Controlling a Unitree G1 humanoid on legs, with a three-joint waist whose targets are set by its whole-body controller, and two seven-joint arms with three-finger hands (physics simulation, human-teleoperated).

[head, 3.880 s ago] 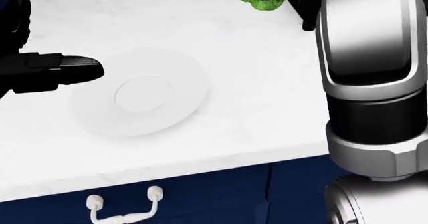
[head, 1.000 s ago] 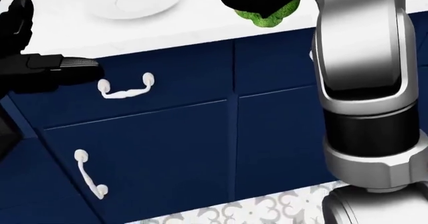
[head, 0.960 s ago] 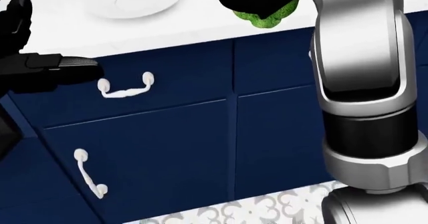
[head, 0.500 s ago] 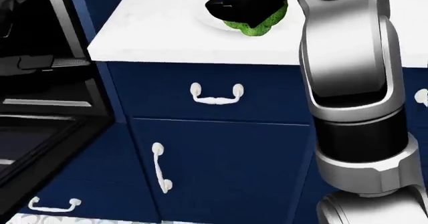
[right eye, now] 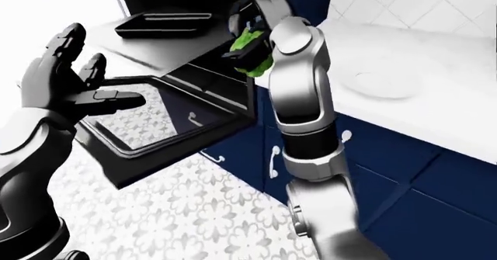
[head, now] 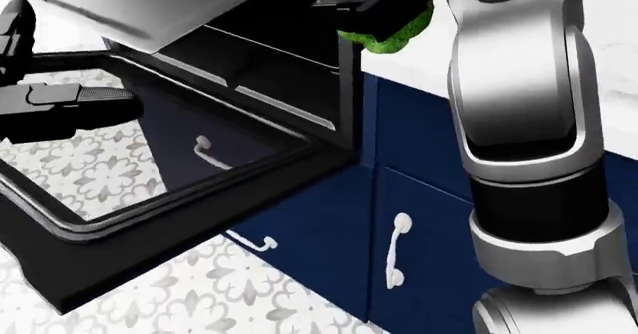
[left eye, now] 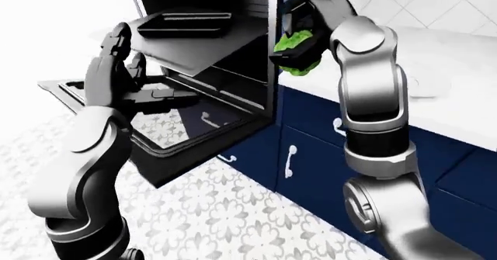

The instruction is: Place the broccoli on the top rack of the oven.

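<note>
Gripping broccoli (left eye: 298, 51), right-hand fingers (left eye: 286, 46) enclose it.

In my right-eye view my right hand (right eye: 250, 46) grips the broccoli (right eye: 253, 53) just right of the open oven (right eye: 203, 76), whose door (right eye: 147, 135) hangs down over the patterned floor (right eye: 179, 213). My left hand (right eye: 66, 82) is spread open at the left, a white plate (right eye: 382, 85) sits on the counter (right eye: 435, 68) at right, and a dark tray (right eye: 163, 22) lies on the oven's rack.

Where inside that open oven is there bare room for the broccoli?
The pulled-out rack is bare on its near part, beside the dark pan sitting toward the oven's back. The right hand holds the broccoli at the oven's right edge; the open left hand crowds the door.
</note>
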